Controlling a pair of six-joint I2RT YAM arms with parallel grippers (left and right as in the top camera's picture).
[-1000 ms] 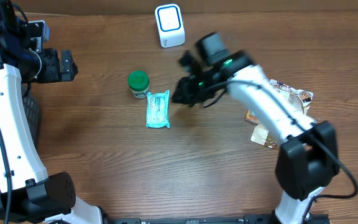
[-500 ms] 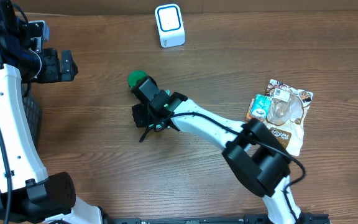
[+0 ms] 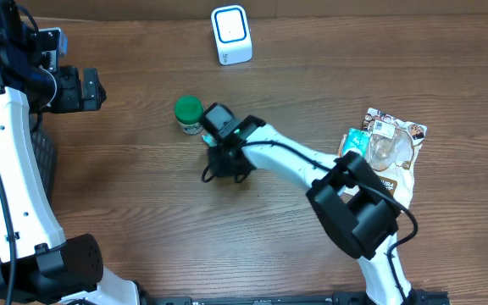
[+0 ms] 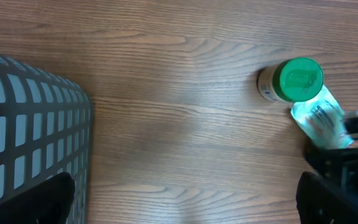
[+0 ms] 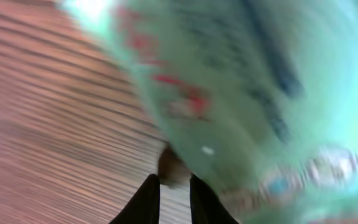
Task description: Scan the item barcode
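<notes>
Standing low over the wooden table, the right gripper sits at the near end of a teal packet. Its wrist camera is so close that the packet's printed wrapper fills the right part of the blurred picture. Two dark fingertips show close together at the bottom edge. Whether they pinch the packet or only rest at it I cannot tell. The packet lies flat just beside a small jar with a green lid, its far end touching the jar's base. The white scanner stands well apart at the far edge of the table. Some crumpled snack bags lie off to the right, beside the right arm's elbow. The left gripper hangs at the left side with its jaws spread wide and nothing between them. It is above the table, beside a dark grid-walled basket.
</notes>
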